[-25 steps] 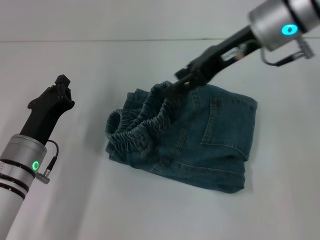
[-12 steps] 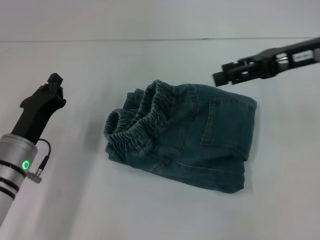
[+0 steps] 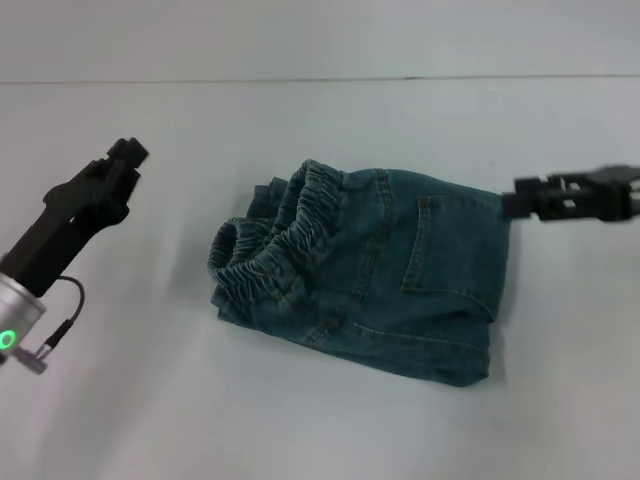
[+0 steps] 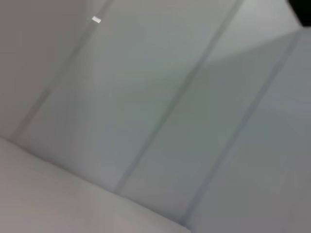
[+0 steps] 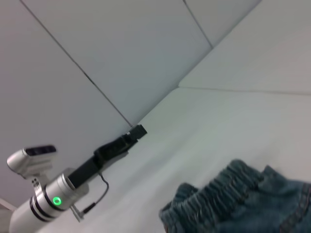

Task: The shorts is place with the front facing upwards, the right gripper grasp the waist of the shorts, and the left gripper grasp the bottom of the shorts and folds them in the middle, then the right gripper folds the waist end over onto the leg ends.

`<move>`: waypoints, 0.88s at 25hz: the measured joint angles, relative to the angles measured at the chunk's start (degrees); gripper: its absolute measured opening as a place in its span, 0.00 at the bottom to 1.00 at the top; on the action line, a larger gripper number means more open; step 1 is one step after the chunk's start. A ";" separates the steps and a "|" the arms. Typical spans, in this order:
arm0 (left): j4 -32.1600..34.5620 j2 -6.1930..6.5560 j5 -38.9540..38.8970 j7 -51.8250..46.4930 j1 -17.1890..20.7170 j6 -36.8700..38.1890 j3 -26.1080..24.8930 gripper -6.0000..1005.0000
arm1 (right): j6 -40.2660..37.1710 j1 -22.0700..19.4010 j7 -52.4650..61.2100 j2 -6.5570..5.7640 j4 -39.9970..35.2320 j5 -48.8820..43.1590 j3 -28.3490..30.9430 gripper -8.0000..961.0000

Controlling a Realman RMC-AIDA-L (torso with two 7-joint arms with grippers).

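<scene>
The blue-green denim shorts (image 3: 400,290) lie folded in a compact bundle on the white table, a back patch pocket (image 3: 450,250) facing up. The gathered elastic waist (image 3: 275,245) sits bunched on the bundle's left side and also shows in the right wrist view (image 5: 214,194). I cannot make out the leg ends. My right gripper (image 3: 520,200) hovers open just off the right edge of the shorts, touching nothing. My left gripper (image 3: 125,160) is raised well to the left of the shorts, empty, and shows in the right wrist view too (image 5: 136,131).
The white table (image 3: 320,420) spreads around the shorts on every side, and a pale panelled wall (image 3: 320,40) runs behind it. The left wrist view shows mostly wall panels (image 4: 155,116).
My right gripper let go of the waist and pulled back to the right, off the shorts. The waistband dropped onto the bundle. My left arm shifted slightly and swung its tip up and right.
</scene>
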 joint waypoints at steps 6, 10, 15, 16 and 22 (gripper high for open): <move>10.09 1.85 0.02 -11.47 1.78 9.41 15.84 0.20 | -2.86 -5.22 -7.36 1.12 0.23 0.04 4.55 0.85; 17.65 2.24 1.73 -16.80 3.16 17.83 23.72 0.39 | -3.23 -8.45 -10.92 1.35 0.90 0.05 7.04 0.85; 22.04 2.29 10.59 -19.43 3.16 20.92 25.82 0.61 | -4.05 -10.55 -14.13 1.81 1.06 0.07 11.86 0.84; 22.04 2.29 10.59 -19.43 3.16 20.92 25.82 0.63 | -4.42 -10.80 -15.22 2.01 1.26 0.07 12.67 0.84; 25.85 1.92 15.99 -21.74 2.86 21.56 27.55 0.78 | -5.31 -11.44 -19.01 2.16 3.29 -1.57 13.29 0.84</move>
